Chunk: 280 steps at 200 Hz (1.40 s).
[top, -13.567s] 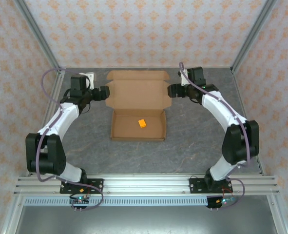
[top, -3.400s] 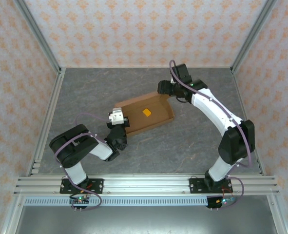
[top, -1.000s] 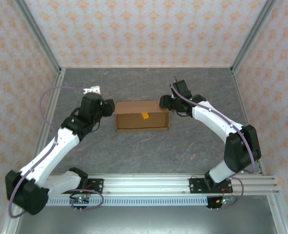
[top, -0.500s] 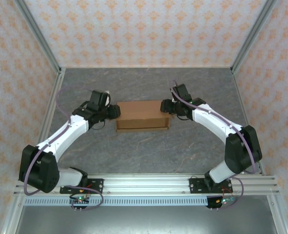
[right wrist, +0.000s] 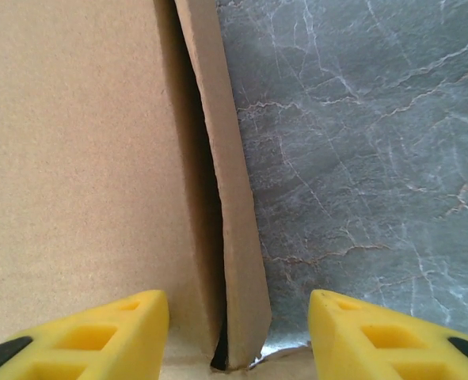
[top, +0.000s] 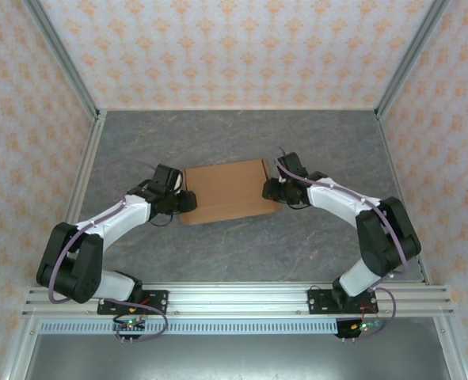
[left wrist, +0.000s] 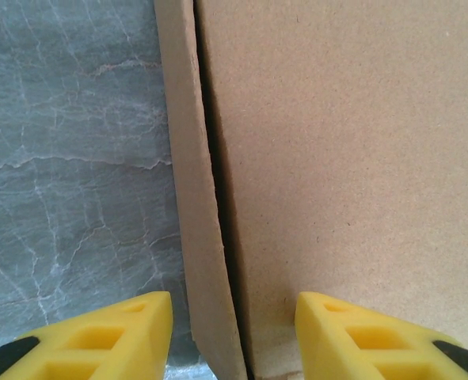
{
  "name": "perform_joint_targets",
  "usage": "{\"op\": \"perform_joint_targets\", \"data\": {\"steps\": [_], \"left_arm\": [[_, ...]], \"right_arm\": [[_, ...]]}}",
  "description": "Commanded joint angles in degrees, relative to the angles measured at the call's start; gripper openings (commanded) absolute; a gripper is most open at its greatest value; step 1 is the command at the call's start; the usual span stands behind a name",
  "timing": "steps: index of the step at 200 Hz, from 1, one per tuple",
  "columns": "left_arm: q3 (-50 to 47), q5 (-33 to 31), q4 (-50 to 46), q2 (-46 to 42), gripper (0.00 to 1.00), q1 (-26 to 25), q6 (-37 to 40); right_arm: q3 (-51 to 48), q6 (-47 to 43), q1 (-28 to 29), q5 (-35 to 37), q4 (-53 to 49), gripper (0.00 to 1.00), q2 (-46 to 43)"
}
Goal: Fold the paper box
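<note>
Between left pincer and right pincer lies one closed paper box.

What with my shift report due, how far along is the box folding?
Done: the paper box is formed and its lid lies flat on top. In hand: the left gripper and right gripper, both open, straddle the end flaps, each parted from the lid by a dark gap. Left: tucking in the lid's front flap.
</note>
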Motion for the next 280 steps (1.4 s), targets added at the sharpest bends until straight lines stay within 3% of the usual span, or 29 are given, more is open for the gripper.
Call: {"op": "perform_joint_targets", "data": {"steps": [1, 57, 101, 125, 142, 172, 221, 280], "left_arm": [[0.24, -0.68, 0.70, 0.82, 0.47, 0.22, 0.18], [-2.19, -0.14, 5.15, 1.70, 0.49, 0.22, -1.39], [0.12, -5.40, 1.93, -5.16, 0.58, 0.30, -0.44], [2.05, -6.95, 1.37, -6.88, 0.64, 0.81, -0.08], [5.25, -5.51, 2.00, -5.80, 0.68, 2.08, 0.71], [18.75, -0.20, -1.48, 5.33, 0.74, 2.58, 8.79], [40.92, 5.23, -11.73, 25.91, 0.80, 4.80, 18.84], [58.17, 17.11, -23.76, 42.74, 0.83, 6.87, 24.35]], "right_arm": [[1.32, -0.95, 0.34, -0.49, 0.74, 0.50, 1.50], [2.30, -3.84, -0.10, -1.01, -0.02, 0.50, 3.11], [5.85, -6.98, -1.41, 1.37, -3.59, 0.64, -3.24], [5.47, -7.15, -1.61, 5.82, -7.53, 0.66, -8.33], [0.88, -4.14, -0.44, 4.99, -7.54, 0.66, -14.18], [-9.09, 4.49, 7.28, 0.99, 0.09, 0.68, -21.00], [-14.43, 14.92, 18.03, 0.25, 13.42, 0.70, -16.75], [-15.77, 19.82, 18.90, -1.96, 25.66, 0.69, -6.84]]}}
